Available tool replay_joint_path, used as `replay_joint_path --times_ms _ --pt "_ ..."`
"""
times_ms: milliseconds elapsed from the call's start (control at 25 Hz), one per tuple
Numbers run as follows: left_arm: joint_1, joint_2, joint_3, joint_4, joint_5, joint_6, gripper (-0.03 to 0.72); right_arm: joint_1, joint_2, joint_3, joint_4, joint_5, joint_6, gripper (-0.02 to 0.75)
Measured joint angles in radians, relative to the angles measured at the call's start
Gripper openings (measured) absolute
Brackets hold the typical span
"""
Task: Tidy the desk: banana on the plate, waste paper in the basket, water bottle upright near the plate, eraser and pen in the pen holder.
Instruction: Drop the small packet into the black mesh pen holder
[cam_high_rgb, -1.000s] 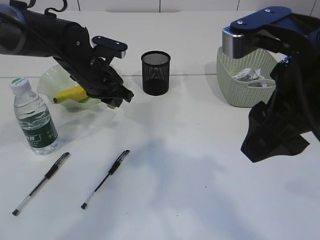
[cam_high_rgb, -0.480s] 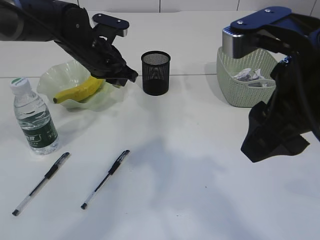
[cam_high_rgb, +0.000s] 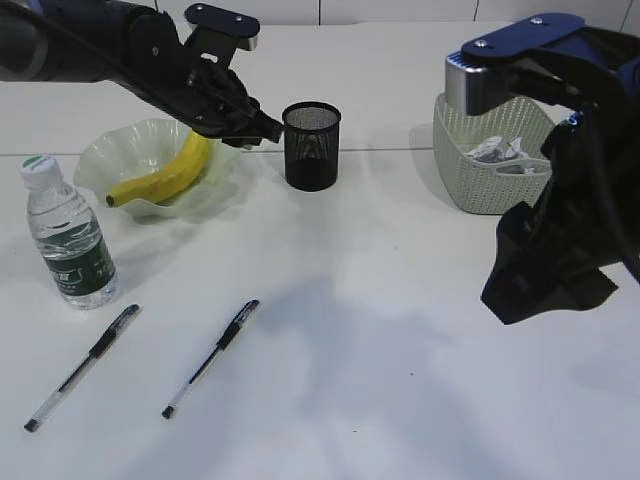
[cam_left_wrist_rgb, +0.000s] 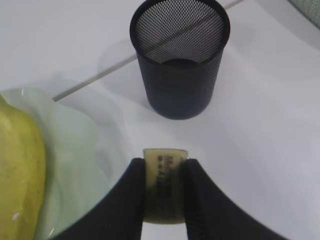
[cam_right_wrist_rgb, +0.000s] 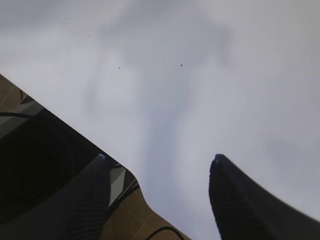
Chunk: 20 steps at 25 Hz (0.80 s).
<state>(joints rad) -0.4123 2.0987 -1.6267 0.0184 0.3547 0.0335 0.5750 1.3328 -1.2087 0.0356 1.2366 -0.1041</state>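
From the exterior camera, my left gripper (cam_high_rgb: 262, 133) hangs above the white desk (cam_high_rgb: 400, 330), just left of the black wire-mesh pen holder (cam_high_rgb: 311, 146) and near its rim, with its dark arm reaching in from the upper left. Below that arm, the yellow banana (cam_high_rgb: 165, 178) lies in the pale green wavy-edged plate (cam_high_rgb: 120, 150). In front of the plate, the clear plastic water bottle with a green label and white cap (cam_high_rgb: 68, 236) stands upright. Two black-and-clear pens lie slanted on the desk near the front edge, the left pen (cam_high_rgb: 84, 366) and the right pen (cam_high_rgb: 212, 356) roughly parallel and apart. At the right rear, the pale green woven basket (cam_high_rgb: 470, 175) holds crumpled white waste paper (cam_high_rgb: 500, 150). My right arm fills the right side, and the gripper itself is hard to make out there. In my left wrist camera, my two black fingers (cam_left_wrist_rgb: 132, 195) clamp a small cream-yellow eraser with dark printing (cam_left_wrist_rgb: 165, 185) between them, just short of the pen holder, whose open mouth shows a dark bottom; the plate and banana sit at the left edge. In my right wrist camera, my right gripper (cam_right_wrist_rgb: 165, 180) stands with its jaws spread apart and nothing between them, over bare desk.
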Motion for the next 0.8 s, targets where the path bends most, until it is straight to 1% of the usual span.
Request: replay_joint_path --times_ms 320,560,800 --pt "0.000 0.000 0.000 -0.011 -0.086 0.000 0.148 0.000 0.000 0.000 0.000 0.000 0.013 0.463" --pt "0.000 0.000 0.000 -0.028 -0.115 0.000 0.148 0.000 0.000 0.000 0.000 0.000 0.030 0.463" --pt "0.024 0.026 0.000 -0.061 -0.128 0.000 0.148 0.000 0.000 0.000 0.000 0.000 0.048 0.463"
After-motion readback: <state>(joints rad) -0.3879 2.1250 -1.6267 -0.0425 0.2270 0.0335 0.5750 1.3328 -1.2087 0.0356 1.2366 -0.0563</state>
